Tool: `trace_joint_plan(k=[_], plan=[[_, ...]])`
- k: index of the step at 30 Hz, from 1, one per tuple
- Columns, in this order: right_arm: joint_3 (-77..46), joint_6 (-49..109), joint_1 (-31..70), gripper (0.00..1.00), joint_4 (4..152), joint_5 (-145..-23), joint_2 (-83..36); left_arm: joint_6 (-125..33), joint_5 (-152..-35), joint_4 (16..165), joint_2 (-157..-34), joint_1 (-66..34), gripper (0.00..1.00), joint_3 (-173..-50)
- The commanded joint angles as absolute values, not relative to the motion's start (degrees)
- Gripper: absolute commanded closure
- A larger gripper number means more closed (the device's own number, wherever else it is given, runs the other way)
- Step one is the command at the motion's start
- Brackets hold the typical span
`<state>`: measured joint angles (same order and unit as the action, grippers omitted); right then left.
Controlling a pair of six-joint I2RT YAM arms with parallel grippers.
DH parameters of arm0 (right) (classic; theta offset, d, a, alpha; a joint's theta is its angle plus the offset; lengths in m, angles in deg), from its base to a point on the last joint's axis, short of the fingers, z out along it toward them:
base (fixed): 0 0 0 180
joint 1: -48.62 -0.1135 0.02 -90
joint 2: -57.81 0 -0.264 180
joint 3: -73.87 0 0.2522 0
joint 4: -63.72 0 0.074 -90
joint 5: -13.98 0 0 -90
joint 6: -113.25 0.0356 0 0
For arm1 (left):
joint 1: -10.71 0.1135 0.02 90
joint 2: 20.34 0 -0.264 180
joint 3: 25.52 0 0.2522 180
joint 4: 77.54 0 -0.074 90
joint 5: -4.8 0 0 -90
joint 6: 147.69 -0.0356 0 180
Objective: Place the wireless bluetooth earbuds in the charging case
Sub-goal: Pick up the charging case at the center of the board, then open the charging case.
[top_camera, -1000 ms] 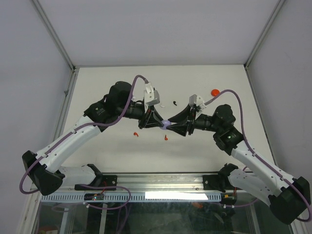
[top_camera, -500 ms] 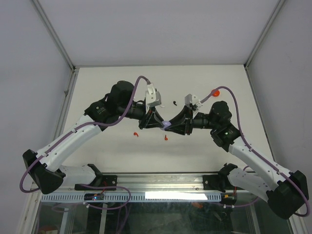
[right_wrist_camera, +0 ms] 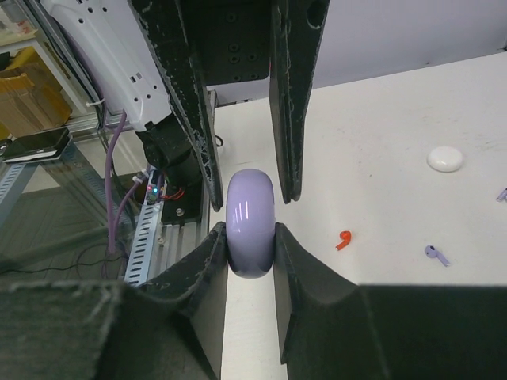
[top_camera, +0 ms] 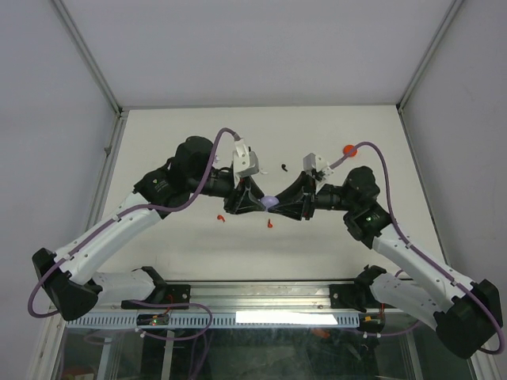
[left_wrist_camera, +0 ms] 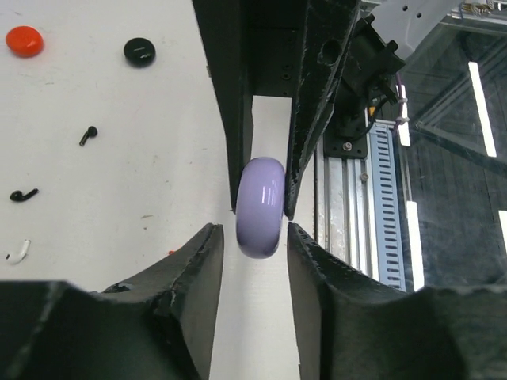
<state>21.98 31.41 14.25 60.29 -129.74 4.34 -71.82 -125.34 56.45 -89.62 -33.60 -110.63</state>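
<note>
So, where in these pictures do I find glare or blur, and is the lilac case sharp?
Left wrist view: lilac case sharp, one bright streak of glare on it; nearest fingers blurred. Right wrist view: same, two small streaks. Top view: sharp, a white glare strip on the front rail.

Four round cases are in view: one lilac case (left_wrist_camera: 261, 206), one red case (left_wrist_camera: 24, 41) and one black case (left_wrist_camera: 139, 52) toward 11 o'clock in the left wrist view, and one white case (right_wrist_camera: 444, 158). Loose earbuds number two black earbuds (left_wrist_camera: 87, 135) (left_wrist_camera: 24, 194), two red earbuds (top_camera: 222, 218) (top_camera: 271, 224), one white earbud (left_wrist_camera: 19, 252) and one lilac earbud (right_wrist_camera: 435, 253) seen whole.
</note>
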Motion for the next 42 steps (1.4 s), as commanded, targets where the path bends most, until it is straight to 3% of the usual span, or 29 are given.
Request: trace_joint_plan(k=[1, 11, 16, 28, 42], plan=[[24.6, 35.0, 14.1, 1.00, 51.0, -128.4, 7.6, -69.1, -123.9, 64.9, -85.1, -33.9, 0.59, -106.3], [28.5, 40.7, 14.1, 1.00, 41.8, -125.8, 7.8, -62.7, -127.5, 77.3, -82.4, -32.3, 0.46, -99.9], [30.3, 42.7, 14.1, 1.00, 37.0, -124.8, 8.3, -60.2, -129.0, 80.2, -84.2, -32.3, 0.45, -99.7], [32.1, 45.5, 14.0, 1.00, 32.1, -123.7, 8.7, -59.1, -128.7, 81.2, -85.3, -32.2, 0.45, -99.4], [33.0, 45.4, 14.0, 1.00, 31.5, -125.9, 9.1, -53.0, -129.2, 84.1, -85.3, -29.5, 0.59, -100.5]])
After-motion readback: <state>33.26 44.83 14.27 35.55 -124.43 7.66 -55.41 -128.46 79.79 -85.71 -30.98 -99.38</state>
